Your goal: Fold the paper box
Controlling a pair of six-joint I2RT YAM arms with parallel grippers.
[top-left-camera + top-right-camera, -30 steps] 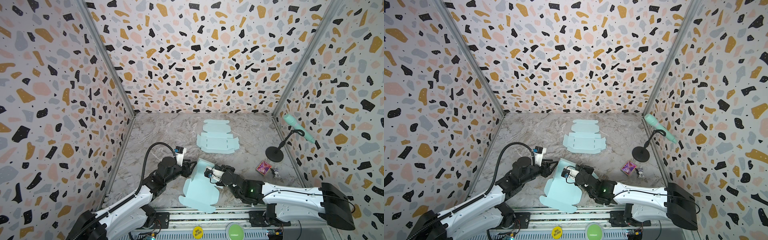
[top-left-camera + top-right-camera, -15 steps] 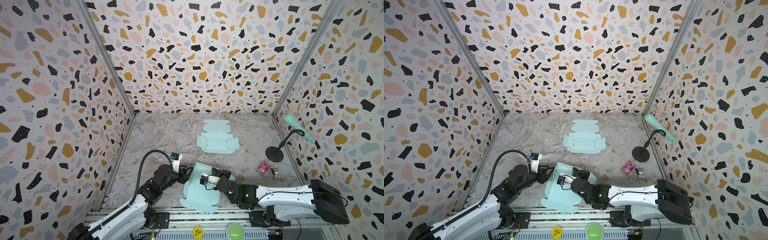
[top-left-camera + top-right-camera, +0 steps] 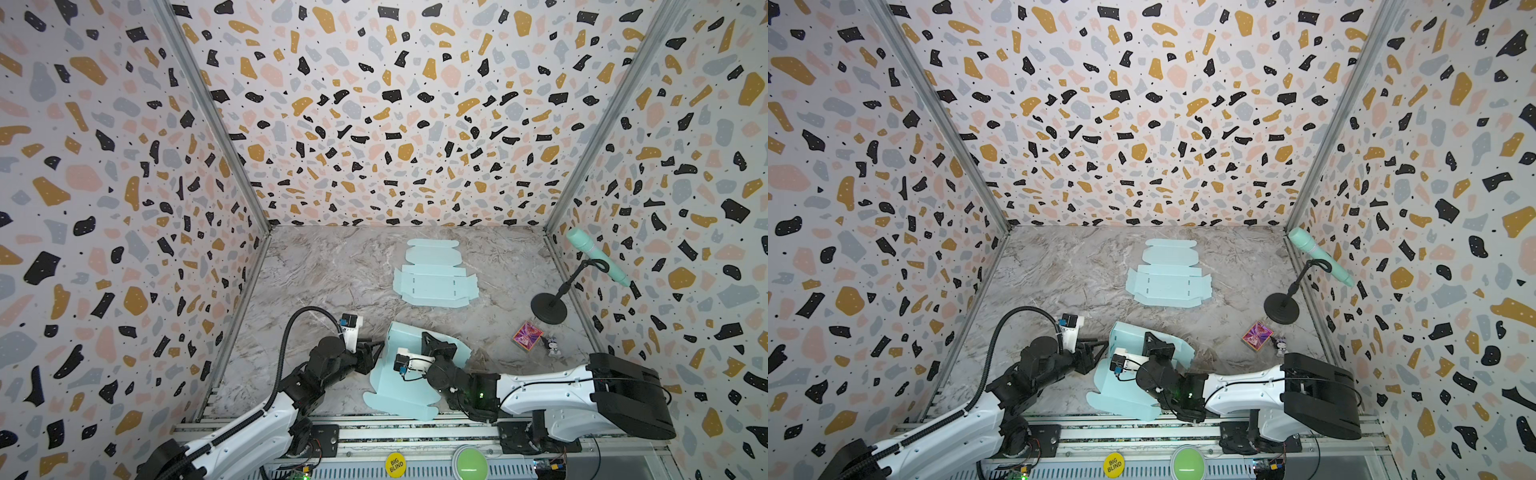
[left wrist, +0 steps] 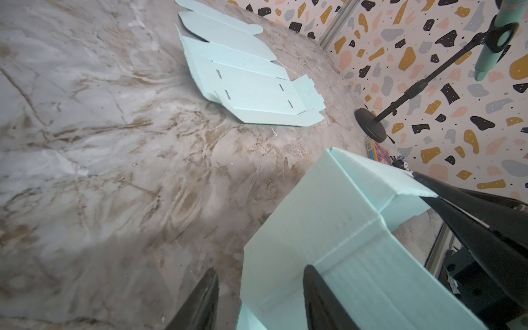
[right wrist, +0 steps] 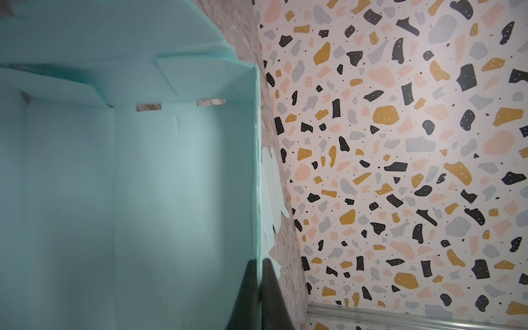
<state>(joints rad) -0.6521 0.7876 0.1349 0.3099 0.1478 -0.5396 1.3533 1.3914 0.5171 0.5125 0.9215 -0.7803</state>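
The pale teal paper box (image 3: 409,392) (image 3: 1121,401) lies part-folded at the table's front middle, one wall raised at its far side. My right gripper (image 3: 430,338) (image 3: 1152,337) (image 5: 259,261) is shut on the top edge of a raised wall of the box (image 5: 143,185), and I see the box's inside. My left gripper (image 3: 374,350) (image 3: 1096,348) (image 4: 261,268) is open at the box's left side. One of its fingers sits over a box (image 4: 328,205) panel, the other over bare table, with the panel's edge between them, unpinched.
A flat teal box blank (image 3: 434,278) lies at the back middle. At the right stand a black microphone stand (image 3: 548,308) with a teal microphone (image 3: 594,254), a pink card (image 3: 528,336) and a small figurine (image 3: 552,354). Terrazzo walls close three sides; a metal rail (image 3: 374,428) runs along the front.
Both wrists have come toward the front edge, and the right wrist has shifted left while keeping its hold on the box wall. The left jaws stay equally wide.
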